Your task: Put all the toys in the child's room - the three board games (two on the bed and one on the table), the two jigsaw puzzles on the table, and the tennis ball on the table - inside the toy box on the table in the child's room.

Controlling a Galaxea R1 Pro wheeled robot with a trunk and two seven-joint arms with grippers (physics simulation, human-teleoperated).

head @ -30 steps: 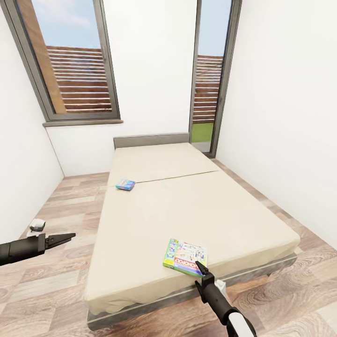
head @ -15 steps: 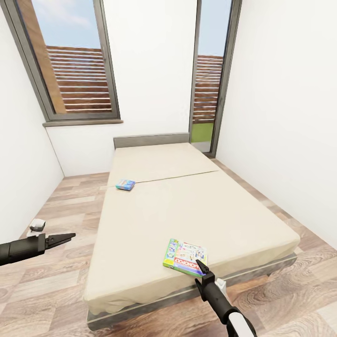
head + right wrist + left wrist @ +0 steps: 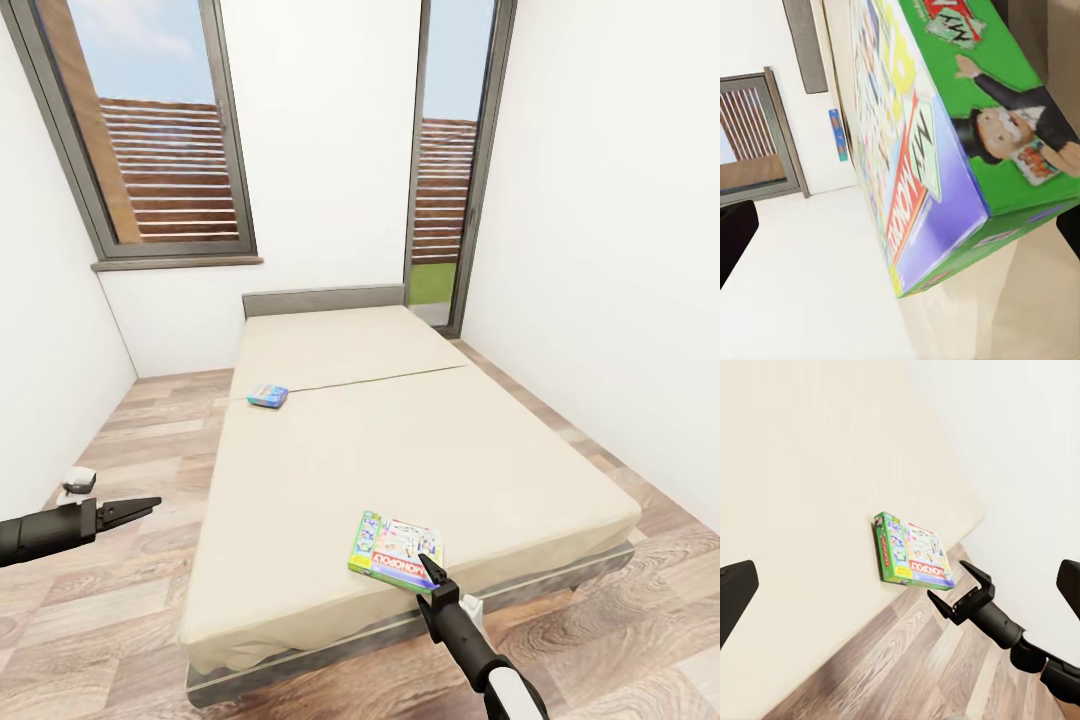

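Right pincer point(image 3: 430, 568): your two slim black fingers stand parted, released, their tips at the near corner of the pale green board game point(image 3: 396, 550). From the left wrist view the fingers point(image 3: 976, 575) show as a spread fork just beside the box's near edge; whether they touch it you cannot tell. Nothing is gripped between them.

Pale green board game: a flat rectangular printed box with a glossy lid, green side walls and a red title band. It lies flat on the bed point(image 3: 330, 440), close to the foot edge, about midway along it. The right wrist view shows its lid and side wall at close range, sharp-cornered.

Small blue board game point(image 3: 267, 395): a flat box near the bed's left edge, beside the seam across the mattress cover.

Bed: smooth beige matte cover over a dark grey frame and headboard, standing on a wood-grain plank floor point(image 3: 130, 560).

Left pincer point(image 3: 140, 507): your fingers reach out level over the floor, clear of the bed's left side, parted and holding nothing.
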